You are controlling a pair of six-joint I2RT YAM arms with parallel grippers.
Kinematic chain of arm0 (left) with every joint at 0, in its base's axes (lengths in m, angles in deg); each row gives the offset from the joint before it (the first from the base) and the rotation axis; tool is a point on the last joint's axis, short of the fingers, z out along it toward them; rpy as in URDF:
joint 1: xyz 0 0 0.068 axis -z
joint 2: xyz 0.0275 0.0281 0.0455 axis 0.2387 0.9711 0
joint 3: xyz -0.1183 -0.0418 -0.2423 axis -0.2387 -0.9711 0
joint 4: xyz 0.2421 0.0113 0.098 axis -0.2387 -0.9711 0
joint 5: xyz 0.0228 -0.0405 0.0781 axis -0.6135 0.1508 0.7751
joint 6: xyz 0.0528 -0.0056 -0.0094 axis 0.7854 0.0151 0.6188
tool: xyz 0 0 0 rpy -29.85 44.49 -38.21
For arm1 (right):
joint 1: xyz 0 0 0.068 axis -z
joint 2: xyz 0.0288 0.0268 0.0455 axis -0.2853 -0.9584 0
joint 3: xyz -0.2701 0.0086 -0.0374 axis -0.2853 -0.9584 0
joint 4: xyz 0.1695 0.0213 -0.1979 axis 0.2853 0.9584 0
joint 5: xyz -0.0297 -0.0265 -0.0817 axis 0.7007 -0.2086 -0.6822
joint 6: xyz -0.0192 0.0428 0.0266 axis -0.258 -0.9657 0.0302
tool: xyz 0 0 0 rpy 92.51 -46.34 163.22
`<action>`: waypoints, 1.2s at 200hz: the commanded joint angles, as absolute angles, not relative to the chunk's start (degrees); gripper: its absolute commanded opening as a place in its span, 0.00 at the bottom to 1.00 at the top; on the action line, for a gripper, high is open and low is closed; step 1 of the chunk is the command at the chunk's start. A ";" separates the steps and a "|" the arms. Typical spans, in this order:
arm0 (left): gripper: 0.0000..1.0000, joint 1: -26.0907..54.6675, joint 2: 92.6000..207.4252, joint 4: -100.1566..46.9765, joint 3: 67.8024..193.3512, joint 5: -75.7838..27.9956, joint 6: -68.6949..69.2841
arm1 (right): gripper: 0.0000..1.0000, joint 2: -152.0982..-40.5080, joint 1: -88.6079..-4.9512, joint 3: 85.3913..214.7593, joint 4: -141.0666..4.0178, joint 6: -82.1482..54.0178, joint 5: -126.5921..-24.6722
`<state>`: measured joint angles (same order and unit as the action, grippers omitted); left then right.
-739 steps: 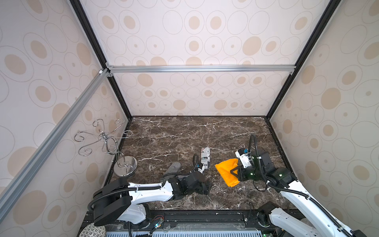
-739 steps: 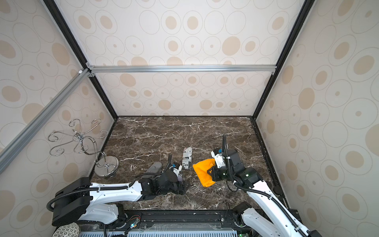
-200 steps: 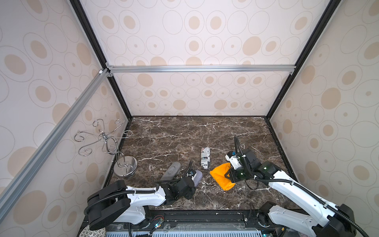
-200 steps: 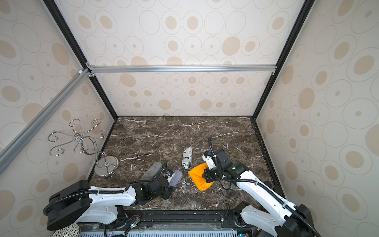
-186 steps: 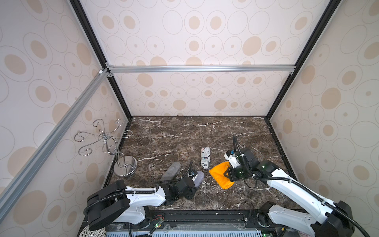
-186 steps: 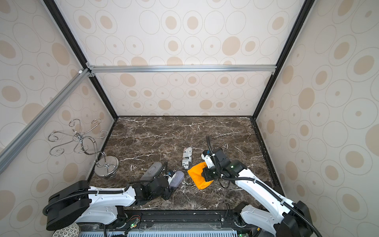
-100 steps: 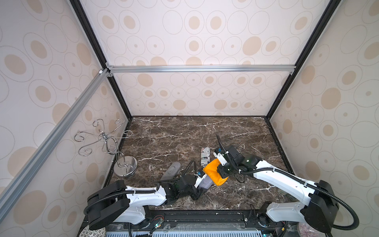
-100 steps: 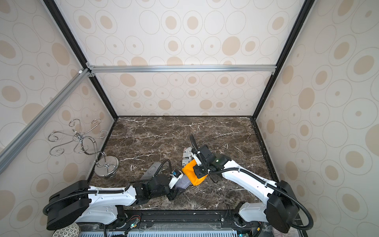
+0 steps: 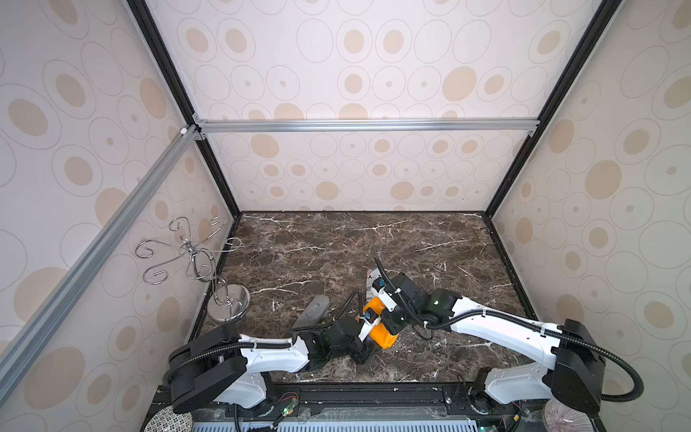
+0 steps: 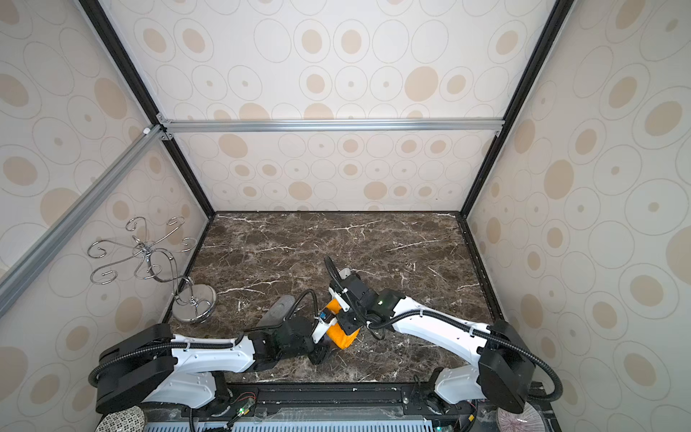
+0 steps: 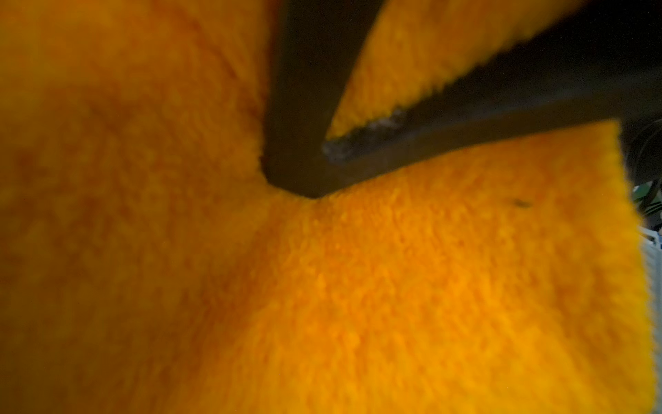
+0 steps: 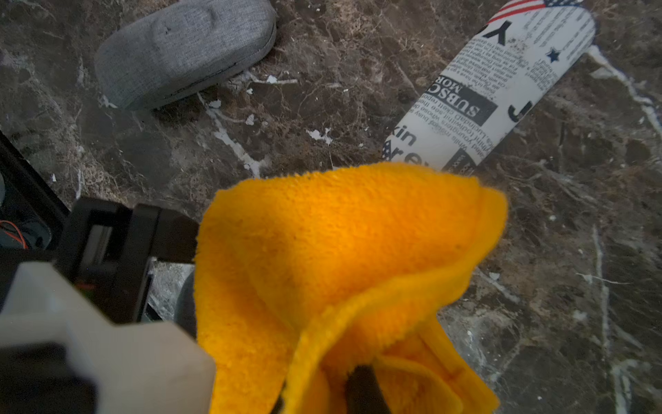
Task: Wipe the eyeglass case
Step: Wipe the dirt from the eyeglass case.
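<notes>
The right gripper (image 12: 353,392) has brought the orange cloth (image 9: 385,336) onto the left gripper (image 12: 172,276) and pinches it tight. The left gripper's grip is hidden.

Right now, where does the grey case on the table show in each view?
Both top views: grey case lies left of the orange cloth.
Left wrist: not in it; cloth fills the picture.
Right wrist: grey case on the marble beyond the cloth.
Shared landmark: the orange cloth.
</notes>
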<state>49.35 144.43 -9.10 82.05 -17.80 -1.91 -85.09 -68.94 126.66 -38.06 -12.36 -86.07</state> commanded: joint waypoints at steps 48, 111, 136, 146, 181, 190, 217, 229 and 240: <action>0.51 49.86 139.06 -5.65 82.34 -17.29 -0.33 | 0.00 -82.63 -66.62 125.34 -31.01 -16.07 -102.76; 0.49 49.87 139.72 -5.20 83.21 -16.24 -0.39 | 0.00 -83.31 -71.51 128.33 -33.70 -12.30 -98.35; 0.48 49.82 141.01 -4.33 83.89 -16.41 -1.37 | 0.00 -84.25 -74.39 127.80 -36.90 -12.69 -94.20; 0.48 49.75 141.20 -4.23 83.93 -16.33 -1.66 | 0.00 -84.17 -74.51 126.95 -38.57 -13.19 -91.96; 0.48 49.45 140.62 -5.00 83.54 -16.44 -1.82 | 0.00 -82.56 -74.27 124.87 -38.29 -15.91 -95.67; 0.48 49.32 140.12 -5.11 83.21 -16.50 -1.82 | 0.00 -82.11 -73.52 124.67 -36.80 -16.40 -97.52; 0.47 48.09 138.29 -5.17 81.80 -18.68 -2.80 | 0.00 -79.75 -69.48 123.75 -32.86 -17.88 -101.32; 0.47 46.71 137.22 -5.15 81.09 -21.04 -3.37 | 0.00 -77.84 -67.48 123.21 -31.78 -18.34 -101.94; 0.47 45.36 136.19 -5.27 80.52 -23.79 -3.98 | 0.00 -75.66 -65.52 122.69 -31.00 -18.46 -102.10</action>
<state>47.92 139.97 -9.52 80.91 -19.74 -2.41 -79.49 -69.02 124.68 -37.55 -16.78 -98.07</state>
